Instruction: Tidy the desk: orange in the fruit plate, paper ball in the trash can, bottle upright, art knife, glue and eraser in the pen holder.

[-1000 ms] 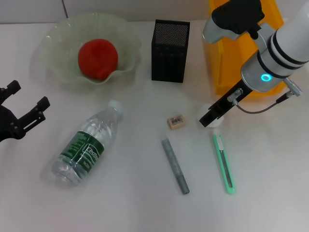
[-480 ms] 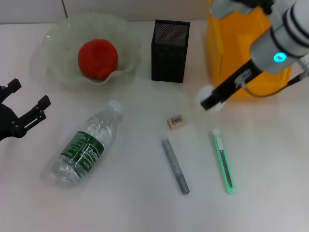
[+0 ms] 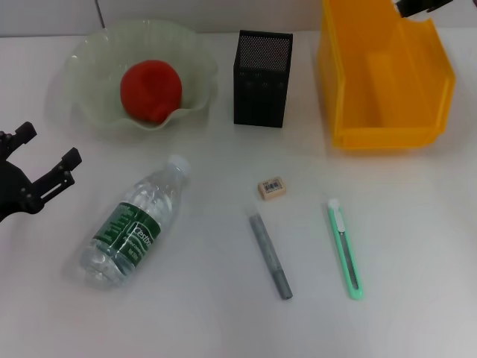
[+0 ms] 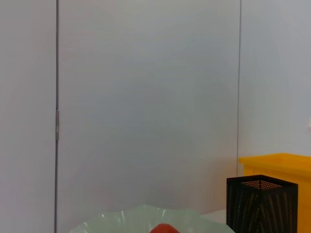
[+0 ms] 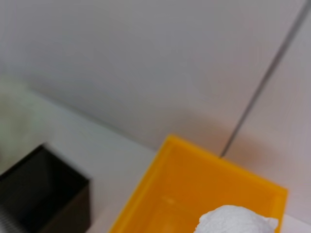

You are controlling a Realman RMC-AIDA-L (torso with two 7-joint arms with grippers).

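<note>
Pen holder (image 3: 262, 78) stands at nine o'clock of the trash can (image 3: 384, 82); paper ball (image 5: 236, 219) above it, right jaws unseen; left gripper (image 3: 33, 175) parked, jaws apart.

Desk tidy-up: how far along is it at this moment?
Done: the orange sits in the fruit plate. In hand: the paper ball is carried above the trash can. Left: the bottle lies flat; the eraser, glue and art knife remain outside the pen holder.

Small clear plastic bottle (image 3: 136, 228) with green label: white script, looks like "Cestbon", not fully legible. Tiny tan rectangular eraser (image 3: 271, 188): barcode sticker, digits unreadable.
</note>
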